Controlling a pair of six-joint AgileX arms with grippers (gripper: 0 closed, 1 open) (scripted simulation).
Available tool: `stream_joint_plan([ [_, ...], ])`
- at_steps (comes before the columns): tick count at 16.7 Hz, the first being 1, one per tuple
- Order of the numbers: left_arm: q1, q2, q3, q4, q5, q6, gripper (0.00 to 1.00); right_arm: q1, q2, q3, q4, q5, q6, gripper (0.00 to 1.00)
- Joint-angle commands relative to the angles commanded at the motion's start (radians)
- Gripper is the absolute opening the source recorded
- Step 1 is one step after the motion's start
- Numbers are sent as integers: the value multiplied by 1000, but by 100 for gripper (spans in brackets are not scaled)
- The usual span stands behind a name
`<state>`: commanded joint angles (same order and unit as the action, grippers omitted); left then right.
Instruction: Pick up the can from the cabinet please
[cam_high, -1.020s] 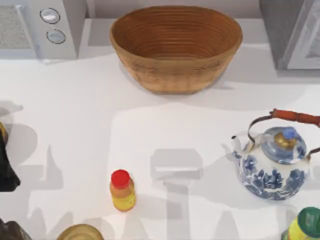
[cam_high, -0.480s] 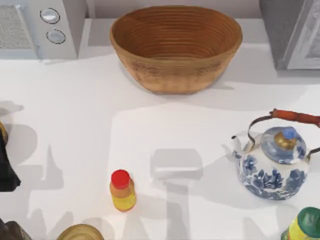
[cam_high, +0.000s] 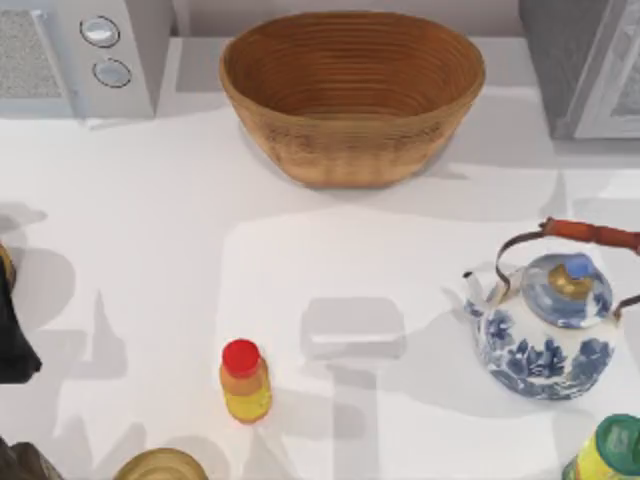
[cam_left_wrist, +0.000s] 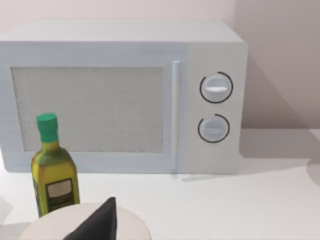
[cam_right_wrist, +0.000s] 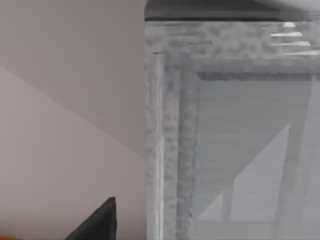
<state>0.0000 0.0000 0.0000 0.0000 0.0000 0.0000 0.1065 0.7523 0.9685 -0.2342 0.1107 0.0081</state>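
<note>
While my right gripper (cam_right_wrist: 100, 222) faces cabinet (cam_right_wrist: 220, 130), can's exact spot stays unclear. Grip state, either arm: cannot tell. Parked by microwave (cam_left_wrist: 125, 95): my left gripper (cam_left_wrist: 97, 222). Expect can light, stiff, slick: I pinch mid-wall. Count: one cabinet, one basket (cam_high: 352, 95), one teapot (cam_high: 545, 325).

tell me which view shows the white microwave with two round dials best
The left wrist view: the white microwave faces it, with door, handle and both dials. The top view catches just its corner.

Grey cabinet (cam_right_wrist: 230, 135) (beside pale wall (cam_right_wrist: 70, 100))
</note>
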Motion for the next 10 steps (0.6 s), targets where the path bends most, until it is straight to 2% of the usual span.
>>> stream_joint_plan([
  [6,0,0,0,0,0,0,100,51,376,503,-120,57,5,100],
  [10,0,0,0,0,0,0,100,72,533,717,-170,80,7,100],
])
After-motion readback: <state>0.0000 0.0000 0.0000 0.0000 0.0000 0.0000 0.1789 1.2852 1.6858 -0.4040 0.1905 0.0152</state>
